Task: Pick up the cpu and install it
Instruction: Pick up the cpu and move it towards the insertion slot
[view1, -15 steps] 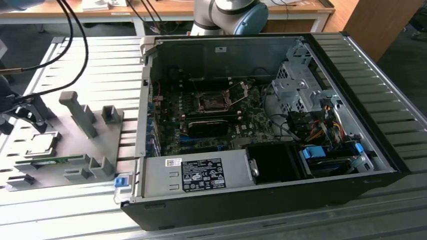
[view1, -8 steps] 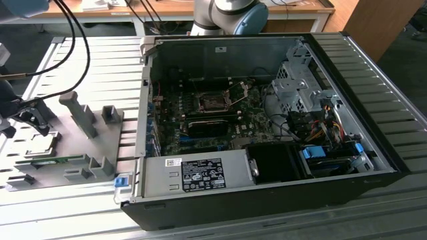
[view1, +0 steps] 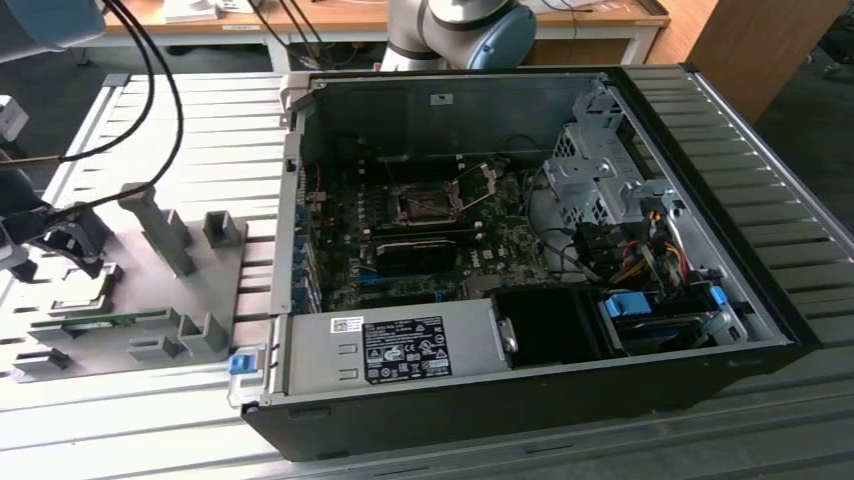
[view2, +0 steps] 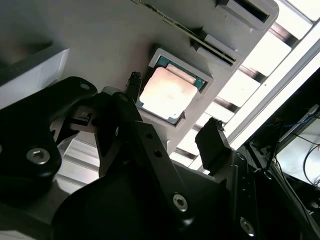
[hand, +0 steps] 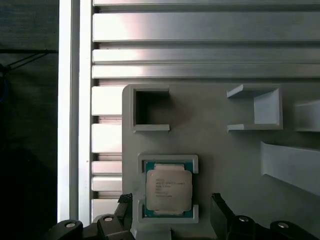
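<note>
Slatted alu table (view1: 747, 150) carries open PC case (view1: 534, 400) and, at exterior view's left, grey tray (hand: 225, 150). Gripper (hand: 170, 200) hangs over tray, fingers (hand: 220, 206) spread wide, holding nothing. Cpu (hand: 168, 189) lies flat in its tray pocket, directly btwn both fingertips, apparently touching neither; motherboard socket (view1: 424, 205) well apart.

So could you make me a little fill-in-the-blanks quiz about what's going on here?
The cpu rests in a recess of the grey tray, metal top facing ____.
The claw is ____, one finger on each side of the cpu.
The tray sits at the exterior view's ____, beside the open computer case.
Missing words: up; open; left.
</note>
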